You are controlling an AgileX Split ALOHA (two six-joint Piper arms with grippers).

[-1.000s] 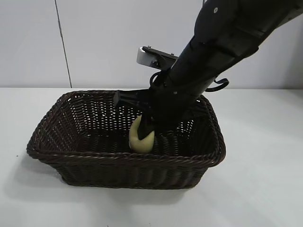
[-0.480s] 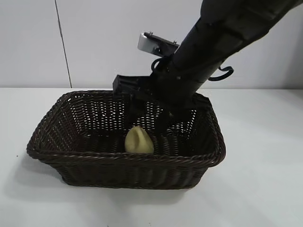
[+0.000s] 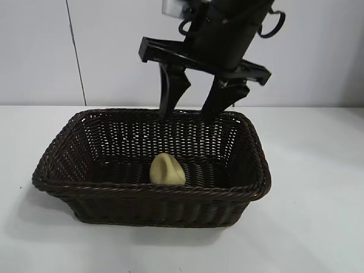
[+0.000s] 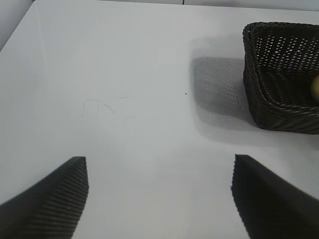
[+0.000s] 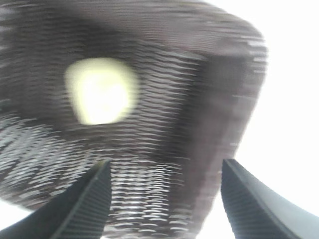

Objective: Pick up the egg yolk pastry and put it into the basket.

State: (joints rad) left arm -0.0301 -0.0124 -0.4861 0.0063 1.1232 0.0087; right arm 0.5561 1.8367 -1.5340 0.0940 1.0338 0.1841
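Now the egg yolk pastry (image 3: 166, 169) lies in the basket (image 3: 151, 196); the right gripper (image 3: 192, 111) hangs above, fingers spread and empty. Off left, the left gripper (image 4: 159, 199) gapes wide.

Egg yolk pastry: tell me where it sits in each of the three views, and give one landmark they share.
Exterior view: the pastry lies on the basket floor, near the front wall, below the open right gripper.
Left wrist view: only a pale sliver shows at the right edge, inside the basket.
Right wrist view: a blurred pale blob at upper left.
Shared landmark: the dark woven basket.
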